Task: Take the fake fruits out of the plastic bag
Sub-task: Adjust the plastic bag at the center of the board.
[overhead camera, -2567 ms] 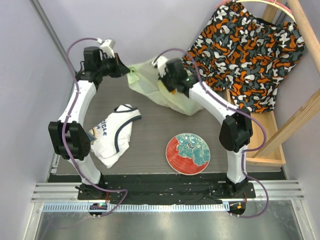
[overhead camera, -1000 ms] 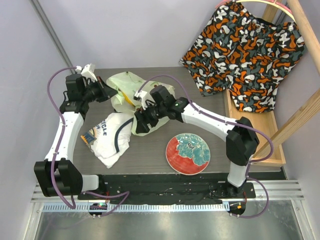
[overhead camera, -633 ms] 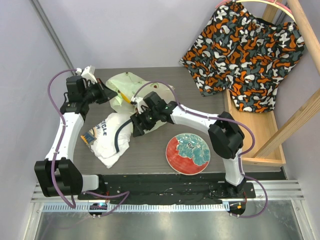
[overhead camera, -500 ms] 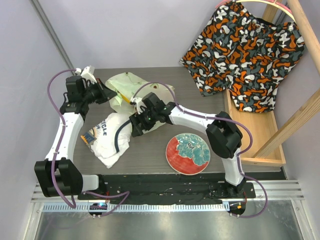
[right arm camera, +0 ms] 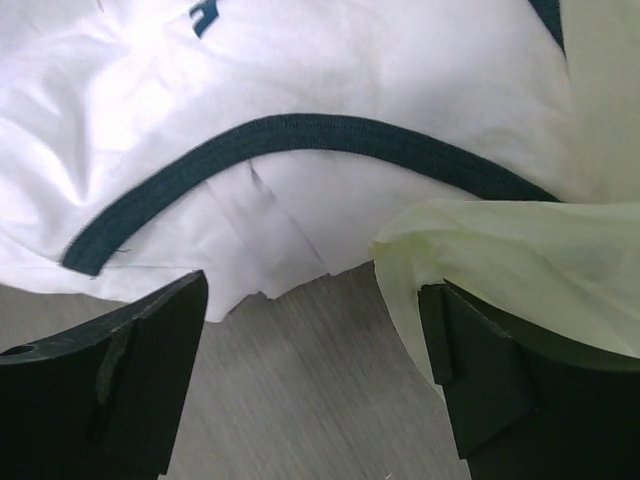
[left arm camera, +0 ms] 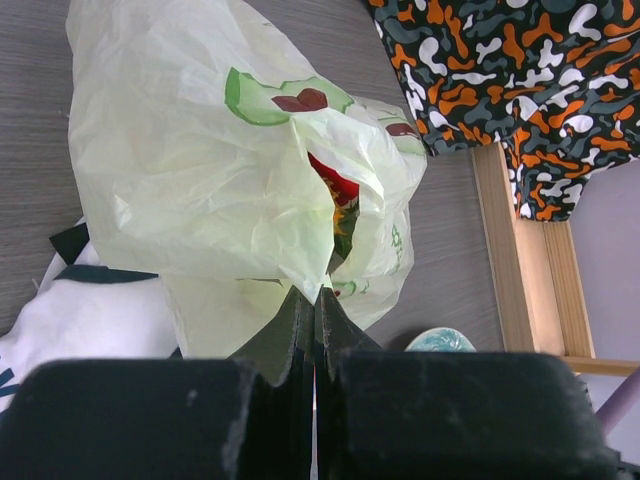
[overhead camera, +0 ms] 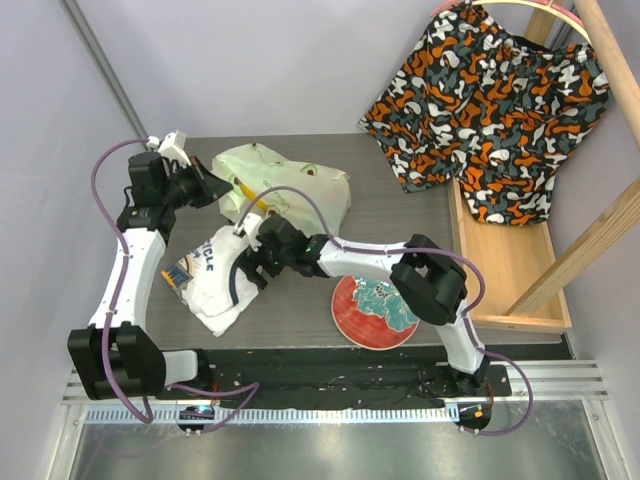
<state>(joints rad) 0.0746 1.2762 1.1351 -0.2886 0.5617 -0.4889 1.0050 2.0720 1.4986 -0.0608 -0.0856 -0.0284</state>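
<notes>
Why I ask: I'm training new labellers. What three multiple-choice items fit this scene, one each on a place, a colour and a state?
1. The round red plate with teal pattern lies:
A right of the white printed T-shirt; B on that shirt; C under that shirt.
2. The shirt's trim is:
A orange; B dark blue-green; C yellow.
3. The left gripper is:
A wide open; B out of view; C shut on the crinkly pale-green plastic bag.

Answers:
1. A: the top view shows the plate apart from the shirt, to its right.
2. B: the right wrist view shows a dark band.
3. C: the left wrist view shows closed fingers pinching the bag's edge.
</notes>
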